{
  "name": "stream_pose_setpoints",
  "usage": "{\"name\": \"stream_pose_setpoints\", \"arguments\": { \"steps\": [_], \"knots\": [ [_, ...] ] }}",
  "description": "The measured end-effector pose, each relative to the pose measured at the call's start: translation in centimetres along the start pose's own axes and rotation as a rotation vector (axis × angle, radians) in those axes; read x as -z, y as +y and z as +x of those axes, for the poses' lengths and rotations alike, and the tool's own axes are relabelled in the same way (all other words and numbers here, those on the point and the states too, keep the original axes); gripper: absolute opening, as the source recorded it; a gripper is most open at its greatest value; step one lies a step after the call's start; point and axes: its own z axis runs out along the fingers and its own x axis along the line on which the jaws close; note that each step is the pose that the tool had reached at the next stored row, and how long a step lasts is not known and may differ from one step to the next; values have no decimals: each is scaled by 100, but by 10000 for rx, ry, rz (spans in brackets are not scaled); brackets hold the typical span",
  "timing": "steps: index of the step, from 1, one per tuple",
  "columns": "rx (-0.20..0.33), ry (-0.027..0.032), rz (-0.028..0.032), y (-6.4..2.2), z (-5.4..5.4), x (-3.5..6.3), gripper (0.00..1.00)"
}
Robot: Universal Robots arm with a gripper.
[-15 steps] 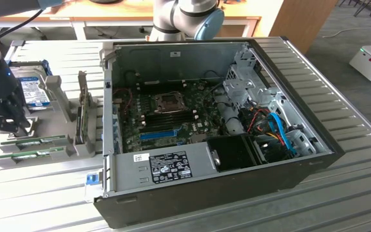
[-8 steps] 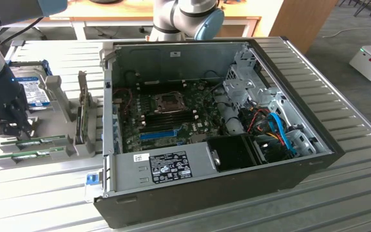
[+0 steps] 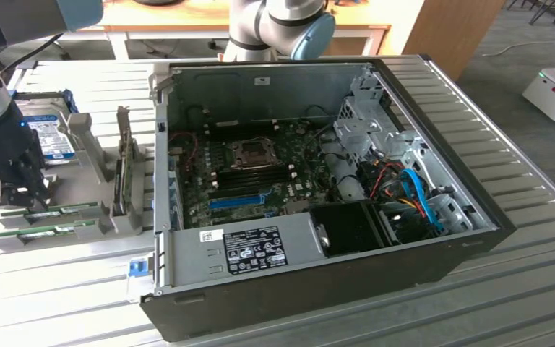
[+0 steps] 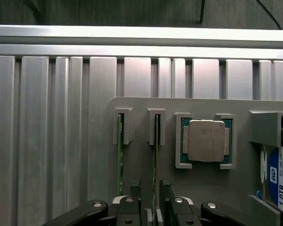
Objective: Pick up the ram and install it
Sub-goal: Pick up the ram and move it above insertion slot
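Two green ram sticks stand on edge in the slots of a grey holder (image 4: 141, 106). One ram (image 4: 155, 141) runs down between my two fingertips, and the other ram (image 4: 120, 155) stands beside it, outside the fingers. My gripper (image 4: 151, 188) is open, with a dark finger (image 4: 135, 186) on either side of the stick and a gap to each. In the exterior view the gripper (image 3: 12, 196) hangs low over the holder's ram sticks (image 3: 51, 212) at the exterior view's left. The open computer case (image 3: 432, 238) shows its motherboard (image 3: 258, 170) in the middle.
A silver processor (image 4: 206, 140) sits in a pocket of the holder beside the ram slots. A hard drive (image 4: 279, 176) with a blue label stands at the holder's edge, the same hard drive (image 3: 51, 141) lying behind my arm. An upright card (image 3: 123, 173) stands between holder and case.
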Motion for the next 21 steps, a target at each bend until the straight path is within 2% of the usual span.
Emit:
{"name": "stream_pose_setpoints", "arguments": {
  "steps": [7,21],
  "knots": [
    [0,-1,3,-1,20,-2,30],
    [-1,4,1,-2,171,-1,30]
  ]
}}
